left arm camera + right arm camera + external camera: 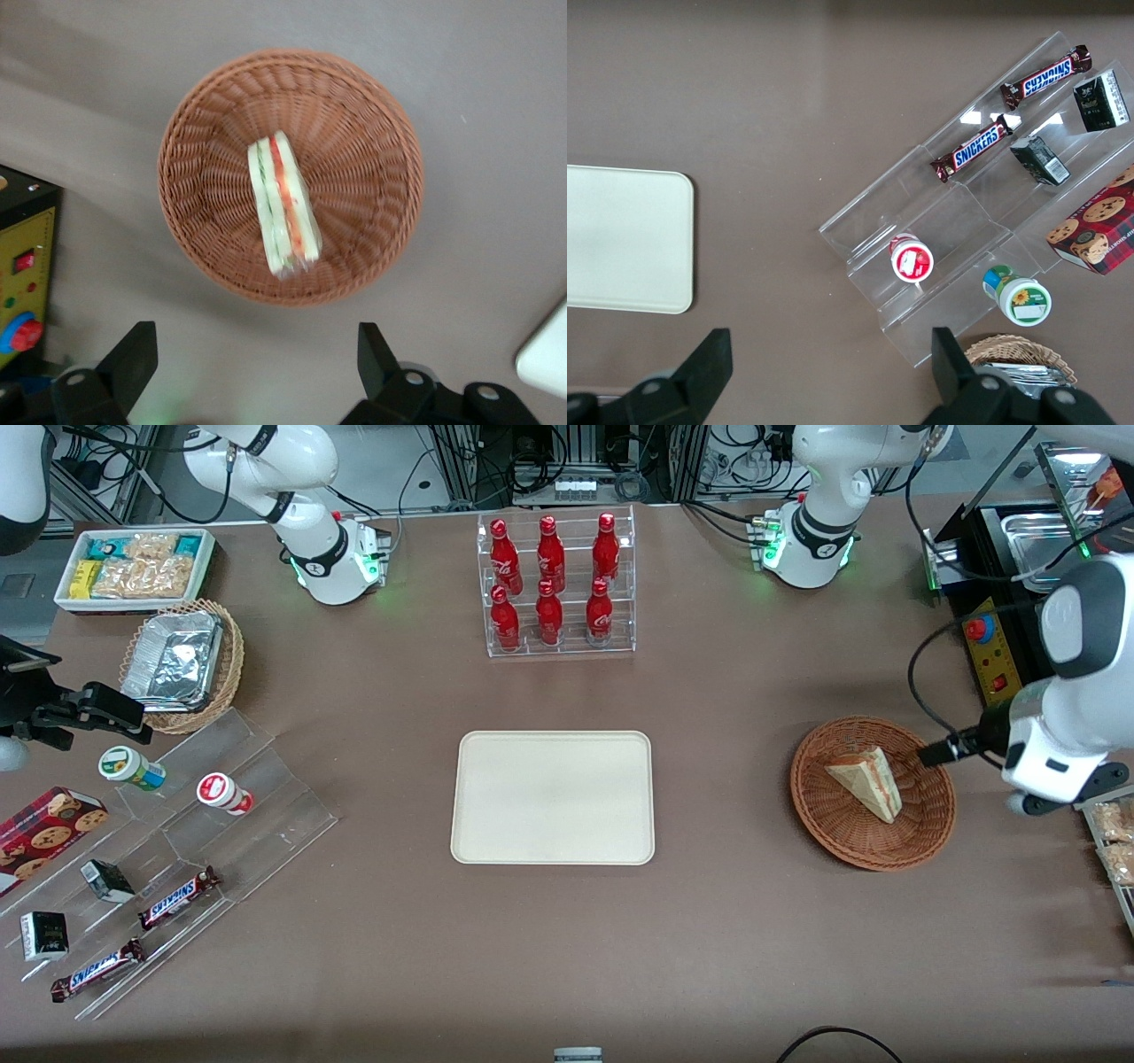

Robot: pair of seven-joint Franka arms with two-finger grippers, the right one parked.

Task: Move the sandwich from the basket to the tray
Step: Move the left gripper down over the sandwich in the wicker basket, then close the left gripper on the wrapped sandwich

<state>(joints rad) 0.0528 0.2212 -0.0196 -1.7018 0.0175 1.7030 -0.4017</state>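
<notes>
Sandwich (866,781) wedge in wicker basket (921,828); bare cream tray (553,797) well apart.

**Colours and Patterns on the Counter**

The counter (709,921) is plain matte brown. The tray (553,797) is uniform cream, unpatterned. The basket (873,793) is reddish-brown with a ribbed woven weave. The sandwich (866,781) shows pale cream bread with red and green filling stripes along its edge. The gripper (257,372), above the counter just off the basket's rim, has black jaws, spread wide. Near the counter's working-arm edge, a yellow control box (990,655) carries red buttons.
</notes>
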